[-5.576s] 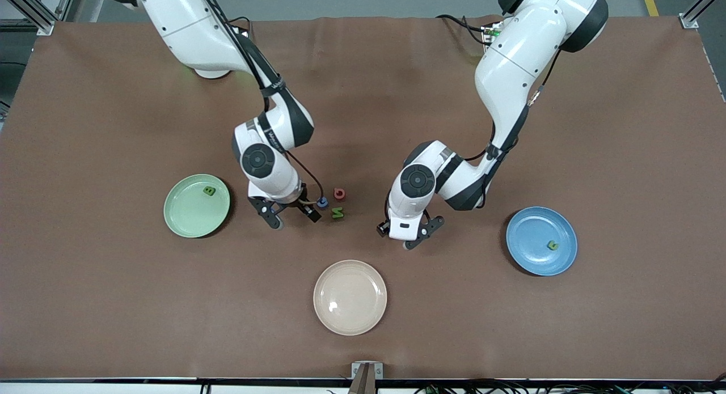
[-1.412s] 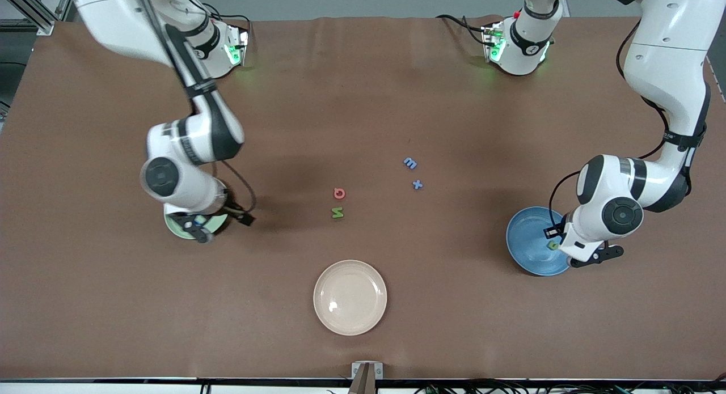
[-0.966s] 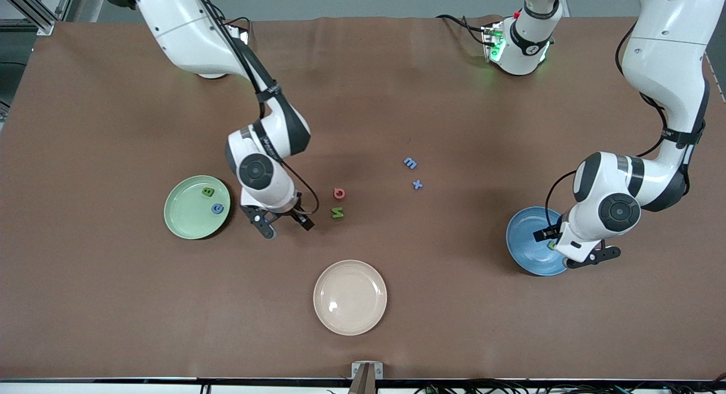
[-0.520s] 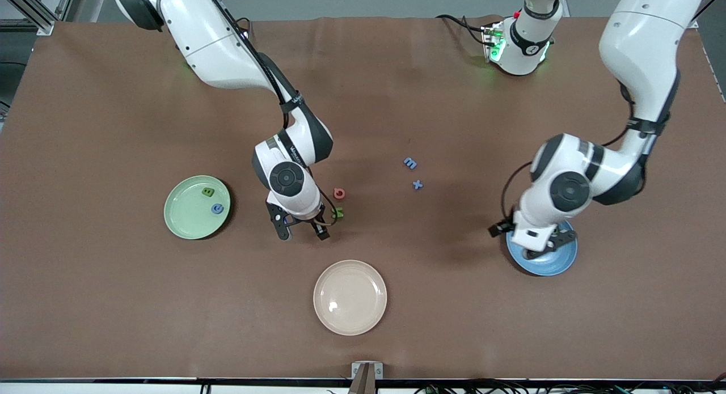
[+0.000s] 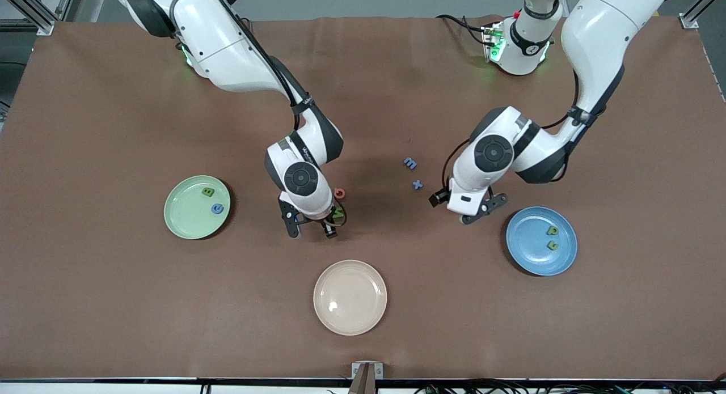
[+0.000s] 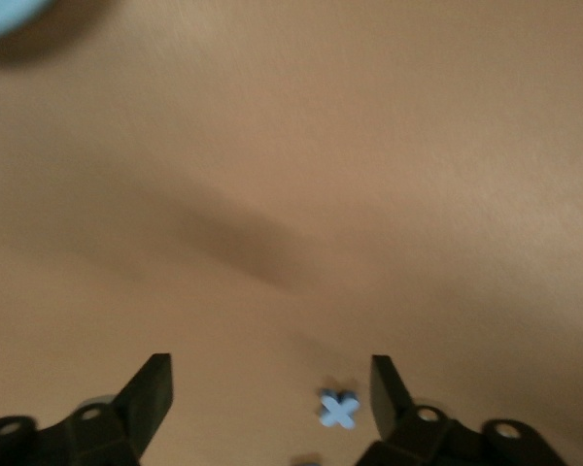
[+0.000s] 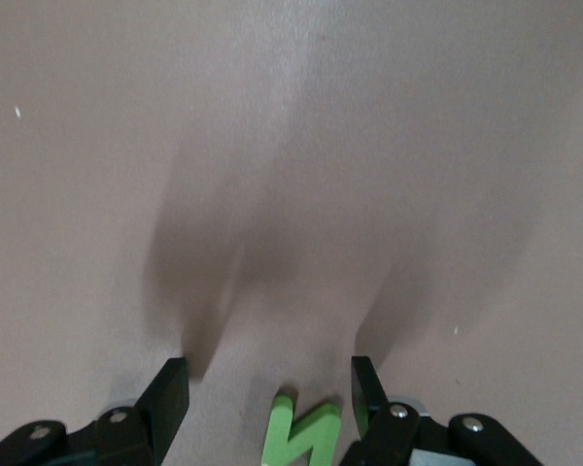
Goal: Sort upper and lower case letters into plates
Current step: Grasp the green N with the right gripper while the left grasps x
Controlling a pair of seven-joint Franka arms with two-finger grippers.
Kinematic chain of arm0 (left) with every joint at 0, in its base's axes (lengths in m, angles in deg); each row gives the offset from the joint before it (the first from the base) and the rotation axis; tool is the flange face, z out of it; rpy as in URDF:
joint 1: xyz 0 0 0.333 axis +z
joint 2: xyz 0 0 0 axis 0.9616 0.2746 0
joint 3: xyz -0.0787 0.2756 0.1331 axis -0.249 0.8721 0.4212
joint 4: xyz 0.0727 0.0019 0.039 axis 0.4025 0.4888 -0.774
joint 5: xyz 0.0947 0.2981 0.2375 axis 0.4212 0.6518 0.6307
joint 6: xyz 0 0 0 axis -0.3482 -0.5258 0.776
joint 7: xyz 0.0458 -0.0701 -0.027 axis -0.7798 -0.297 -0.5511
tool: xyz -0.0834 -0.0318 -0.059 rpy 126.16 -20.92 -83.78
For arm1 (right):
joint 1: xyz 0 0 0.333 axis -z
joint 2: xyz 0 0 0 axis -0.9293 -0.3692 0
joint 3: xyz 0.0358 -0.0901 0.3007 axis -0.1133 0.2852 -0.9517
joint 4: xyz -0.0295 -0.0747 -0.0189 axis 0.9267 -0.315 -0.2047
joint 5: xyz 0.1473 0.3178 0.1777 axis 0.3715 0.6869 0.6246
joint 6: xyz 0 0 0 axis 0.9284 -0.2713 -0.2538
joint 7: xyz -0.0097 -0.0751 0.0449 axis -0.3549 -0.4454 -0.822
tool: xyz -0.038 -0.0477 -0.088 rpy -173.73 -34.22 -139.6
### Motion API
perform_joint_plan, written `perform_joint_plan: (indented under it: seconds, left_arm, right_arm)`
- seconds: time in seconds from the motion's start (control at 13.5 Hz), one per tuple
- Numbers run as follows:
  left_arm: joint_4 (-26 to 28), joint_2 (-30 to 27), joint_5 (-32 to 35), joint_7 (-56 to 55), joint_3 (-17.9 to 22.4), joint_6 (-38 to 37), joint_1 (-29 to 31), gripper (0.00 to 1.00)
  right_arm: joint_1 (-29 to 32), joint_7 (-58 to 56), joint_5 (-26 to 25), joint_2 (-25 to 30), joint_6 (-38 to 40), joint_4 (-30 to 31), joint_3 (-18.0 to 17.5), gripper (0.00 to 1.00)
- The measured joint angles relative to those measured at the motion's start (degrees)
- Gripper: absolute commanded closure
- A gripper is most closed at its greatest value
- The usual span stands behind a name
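The green N (image 7: 301, 435) is shown by the right wrist view between the spread fingers (image 7: 171, 393) of the right gripper (image 5: 310, 228), one finger just beside it and the other apart from it; in the front view most of this letter is hidden by the gripper. The blue x (image 6: 339, 409) is seen in the left wrist view between the open fingers (image 6: 152, 388) of the left gripper (image 5: 460, 208), nearer to one of them (no contact can be made out). Only in the front view are all the plates seen. The green B (image 5: 208, 192) and blue C (image 5: 217, 209) lie in the light green plate (image 5: 181, 218); the green p (image 5: 551, 231) and green n (image 5: 551, 245) lie in the blue plate (image 5: 530, 258). Nothing is held in the cream-beige plate (image 5: 350, 297). The red round letter (image 5: 340, 193) and blue m (image 5: 409, 163) lie on the table (image 5: 113, 297), the m farther from the camera than the x.
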Motion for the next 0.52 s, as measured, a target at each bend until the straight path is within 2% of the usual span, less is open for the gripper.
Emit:
perform_joint_plan:
  seconds: [0.22,0.37,0.52]
  left_arm:
    - [4.94,0.03,3.97,-8.5,-0.45,6.83,-1.96,0.18]
    - [5.81,0.42,7.58,-14.6,-0.46,7.38,-4.88,0.27]
    - [6.12,1.51,10.13,-17.01,-0.44,7.45,-6.25,0.31]
  right_arm:
    - [-1.47,1.71,0.0,0.0,0.01,-0.17,-0.01,0.27]
    - [-2.23,2.24,0.0,0.0,0.02,-0.17,-0.01,0.31]
    - [-2.35,2.27,0.0,-0.01,0.03,-0.18,0.02,0.38]
